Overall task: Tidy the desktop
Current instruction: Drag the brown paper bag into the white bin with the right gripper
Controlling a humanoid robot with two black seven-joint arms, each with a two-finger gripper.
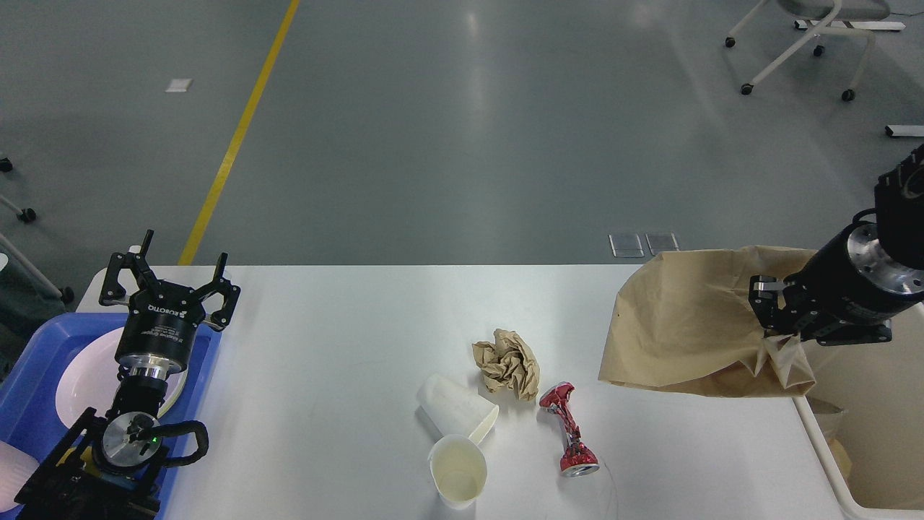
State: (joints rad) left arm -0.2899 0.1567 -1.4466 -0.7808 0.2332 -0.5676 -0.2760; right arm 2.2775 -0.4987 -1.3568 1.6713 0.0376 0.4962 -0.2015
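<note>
The white desktop (346, 339) fills the lower part of the head view. On it lie a crumpled brown paper ball (509, 363), a white cup on its side (456, 409), an upright white cup (458, 471) and a crushed red can (569, 430). My right gripper (774, 318) is shut on a large brown paper bag (686, 332), which it holds above the desktop's right end. My left gripper (172, 278) is open and empty above the far left end, over the blue tray (32, 375).
A white plate (79, 379) lies in the blue tray. A cream bin (873, 433) stands off the right edge of the desktop, below the bag. Office chairs stand on the grey floor beyond the table.
</note>
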